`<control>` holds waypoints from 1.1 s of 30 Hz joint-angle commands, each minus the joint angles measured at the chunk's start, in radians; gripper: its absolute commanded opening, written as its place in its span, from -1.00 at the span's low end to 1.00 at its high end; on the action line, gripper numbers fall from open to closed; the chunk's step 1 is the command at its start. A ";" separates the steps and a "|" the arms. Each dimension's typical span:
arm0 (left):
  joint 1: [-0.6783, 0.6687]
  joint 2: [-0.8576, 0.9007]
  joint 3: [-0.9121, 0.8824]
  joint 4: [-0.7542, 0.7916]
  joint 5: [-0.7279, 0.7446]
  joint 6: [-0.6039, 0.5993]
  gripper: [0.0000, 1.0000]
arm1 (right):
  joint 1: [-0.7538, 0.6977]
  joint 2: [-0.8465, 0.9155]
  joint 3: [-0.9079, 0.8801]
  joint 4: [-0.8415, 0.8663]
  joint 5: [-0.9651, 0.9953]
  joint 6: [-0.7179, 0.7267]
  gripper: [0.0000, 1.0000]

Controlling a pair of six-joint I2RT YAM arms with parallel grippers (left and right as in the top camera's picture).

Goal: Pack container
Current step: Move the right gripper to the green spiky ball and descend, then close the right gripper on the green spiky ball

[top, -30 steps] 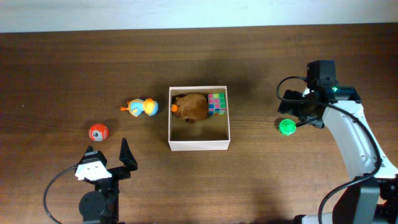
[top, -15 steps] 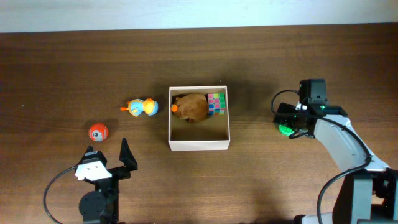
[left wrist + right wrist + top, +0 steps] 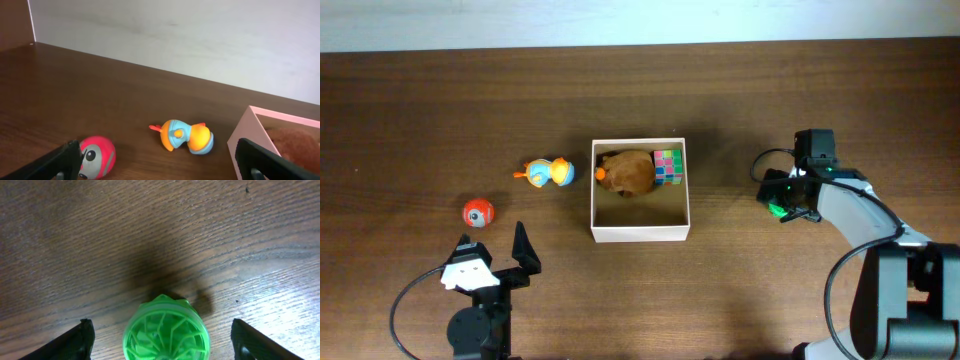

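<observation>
- Two released pincers: left pincer [image 3: 159, 159] idle, right pincer [image 3: 162, 342] straddling the green ball [image 3: 165, 327], untouched.
- Container [image 3: 640, 233] sits central on the bench [image 3: 800, 90] (plush [image 3: 628, 172], cube [image 3: 668, 166] inside).
- Risk: an off-centre squeeze could squirt the ball away.

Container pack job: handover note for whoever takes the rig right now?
Left gripper: open, holding nothing, at the table's front left.
Right gripper: open, straddling the green ball, with gaps on both sides and no grip yet.
Container: mid-table, holds the brown plush and the colour cube.
Done: two toys packed.
Left: green ball, to the right of the container; blue-orange toy and red ball, to its left.
</observation>
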 commanded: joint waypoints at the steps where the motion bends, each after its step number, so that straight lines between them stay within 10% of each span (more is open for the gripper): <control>1: 0.004 -0.010 -0.005 -0.001 0.014 0.013 0.99 | -0.004 0.010 -0.007 0.011 0.015 -0.012 0.53; 33: 0.004 -0.010 -0.005 -0.001 0.014 0.013 0.99 | -0.004 0.070 -0.007 0.064 0.015 -0.148 0.06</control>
